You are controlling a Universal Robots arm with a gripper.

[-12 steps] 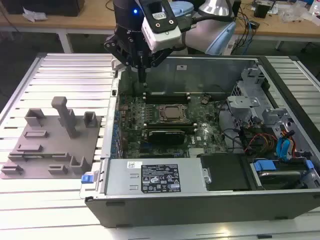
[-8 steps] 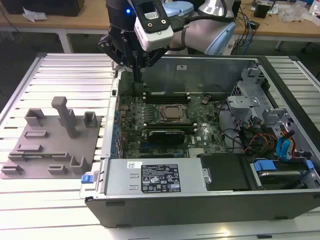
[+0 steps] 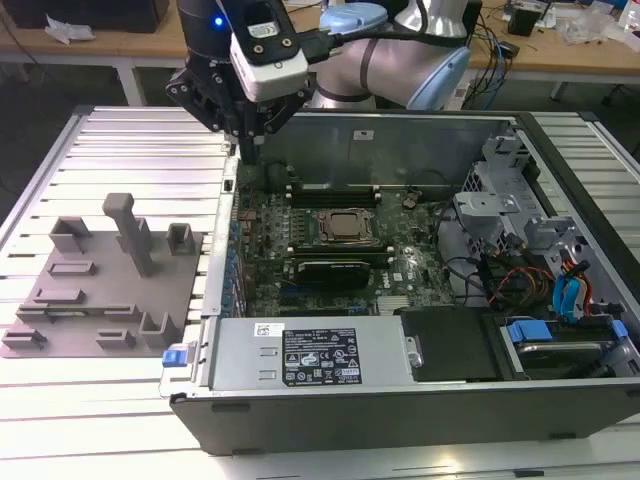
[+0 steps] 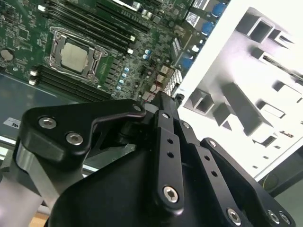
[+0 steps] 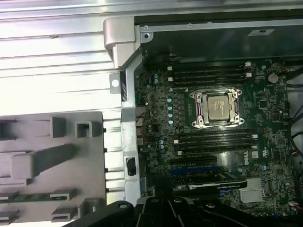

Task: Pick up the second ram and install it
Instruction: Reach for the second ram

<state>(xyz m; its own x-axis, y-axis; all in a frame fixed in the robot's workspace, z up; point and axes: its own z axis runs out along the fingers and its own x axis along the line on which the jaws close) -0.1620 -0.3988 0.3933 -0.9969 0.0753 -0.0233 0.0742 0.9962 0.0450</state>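
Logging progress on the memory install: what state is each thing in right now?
computer case: side open.
CPU socket: chip seated.
second ram: lying in the grey fixture, not picked up.
gripper: shut, empty, above the computer case's wall.

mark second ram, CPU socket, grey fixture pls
second ram (image 5: 26,197), first wrist view, mid-length of the green stick lying in the fixture
CPU socket (image 5: 218,108), first wrist view, centre of the metal lid
grey fixture (image 3: 110,287), exterior view, bare base plate
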